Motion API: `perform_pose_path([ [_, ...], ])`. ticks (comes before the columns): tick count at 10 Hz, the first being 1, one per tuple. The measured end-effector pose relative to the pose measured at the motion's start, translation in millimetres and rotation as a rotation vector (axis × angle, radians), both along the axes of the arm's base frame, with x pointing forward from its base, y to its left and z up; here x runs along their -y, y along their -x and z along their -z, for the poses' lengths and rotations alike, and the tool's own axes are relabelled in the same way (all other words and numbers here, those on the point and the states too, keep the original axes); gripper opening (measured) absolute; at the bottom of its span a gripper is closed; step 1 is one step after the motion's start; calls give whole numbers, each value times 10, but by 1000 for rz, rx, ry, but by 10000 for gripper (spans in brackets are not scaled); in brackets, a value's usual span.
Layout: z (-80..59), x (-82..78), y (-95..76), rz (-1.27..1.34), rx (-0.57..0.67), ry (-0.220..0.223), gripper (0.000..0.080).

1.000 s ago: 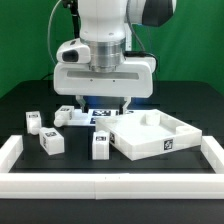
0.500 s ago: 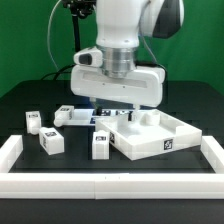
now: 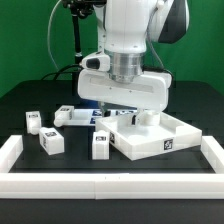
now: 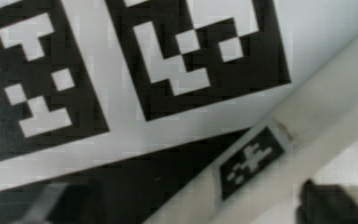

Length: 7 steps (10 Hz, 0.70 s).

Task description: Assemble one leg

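Observation:
Three small white legs with black-and-white tags stand on the black table: one (image 3: 33,121) at the exterior view's left, one (image 3: 52,142) nearer the front, one (image 3: 100,146) in the middle. Another white block (image 3: 67,116) lies behind them. My gripper (image 3: 125,112) hangs low over the back left corner of the large white tray-like part (image 3: 165,145). In the wrist view the gripper (image 4: 185,205) is open, with dark blurred fingertips (image 4: 336,200) wide apart. A white edge with a small tag (image 4: 250,162) runs between them, and nothing is held.
The marker board (image 4: 105,70) with big tags lies right under the gripper; it also shows in the exterior view (image 3: 100,117). A low white border (image 3: 110,186) frames the table's front and both sides.
The arm has moved toward the exterior view's right, from above the marker board to over the tray-like part's back left corner. The legs have not moved.

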State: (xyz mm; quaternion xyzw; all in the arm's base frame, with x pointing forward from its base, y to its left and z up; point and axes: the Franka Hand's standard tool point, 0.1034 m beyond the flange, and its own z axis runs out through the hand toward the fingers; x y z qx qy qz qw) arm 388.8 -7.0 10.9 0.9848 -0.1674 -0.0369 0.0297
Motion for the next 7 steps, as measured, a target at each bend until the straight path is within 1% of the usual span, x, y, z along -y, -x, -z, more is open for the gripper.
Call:
perform_pose_path([
  [1, 2, 1, 1, 0, 0, 0, 353],
  [2, 2, 2, 0, 0, 0, 0, 217],
  [3, 2, 17, 4, 13, 0, 2, 217],
  [4, -9, 47, 8, 34, 1, 2, 65],
  [5, -15, 55, 7, 46, 2, 2, 65],
  [7, -17, -2, 48, 104, -4, 5, 65],
])
